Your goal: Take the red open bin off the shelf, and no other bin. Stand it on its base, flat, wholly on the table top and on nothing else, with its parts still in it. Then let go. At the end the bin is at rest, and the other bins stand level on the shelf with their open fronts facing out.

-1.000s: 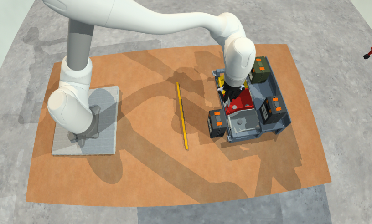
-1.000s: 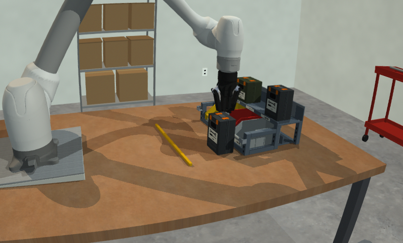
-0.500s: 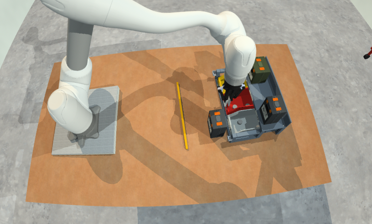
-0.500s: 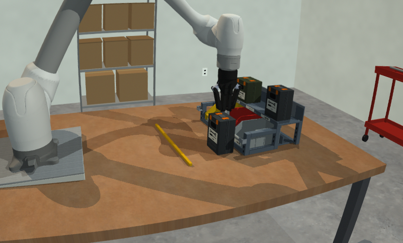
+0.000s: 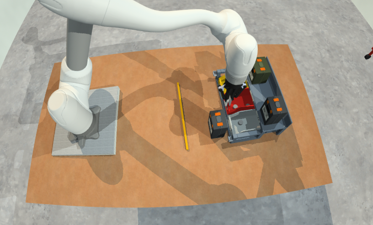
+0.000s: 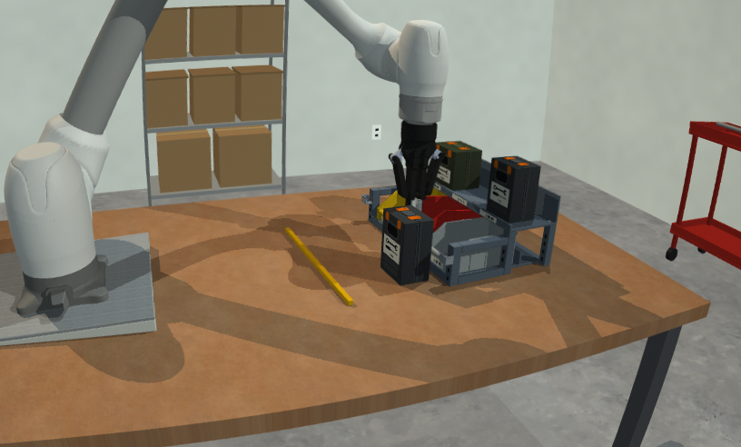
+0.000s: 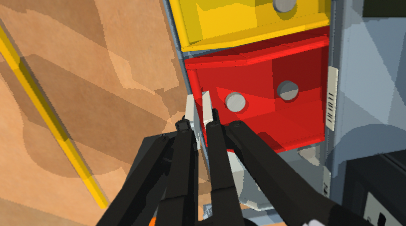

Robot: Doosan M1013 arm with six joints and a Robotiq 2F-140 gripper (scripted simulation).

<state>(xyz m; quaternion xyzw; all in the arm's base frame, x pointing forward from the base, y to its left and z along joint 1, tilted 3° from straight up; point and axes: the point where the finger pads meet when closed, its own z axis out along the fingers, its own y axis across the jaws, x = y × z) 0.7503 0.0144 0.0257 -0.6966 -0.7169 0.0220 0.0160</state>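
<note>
The red open bin (image 5: 243, 100) (image 6: 448, 210) (image 7: 300, 122) is in the shelf's lower front row, between the yellow bin (image 5: 222, 80) (image 6: 390, 206) (image 7: 220, 2) and the grey bin (image 5: 248, 123) (image 6: 459, 232). Its front looks slightly raised, its rear near the upper deck's edge. Two round grey parts show inside it. My gripper (image 5: 228, 102) (image 6: 417, 202) (image 7: 200, 103) points down, shut on the red bin's front wall, one fingertip inside and one outside. The bin's base is hidden. The shelf (image 5: 274, 88) (image 6: 510, 251) (image 7: 365, 87) stands on the table top (image 5: 153, 184).
A dark case (image 5: 218, 129) (image 6: 404, 251) stands on the table before the grey bin, close to the gripper. A green case (image 5: 261, 74) (image 6: 461, 169) and a black case (image 5: 274, 112) (image 6: 516, 191) stand on the upper deck. A yellow strip (image 5: 183, 118) (image 6: 317, 264) (image 7: 55, 117) lies on the table.
</note>
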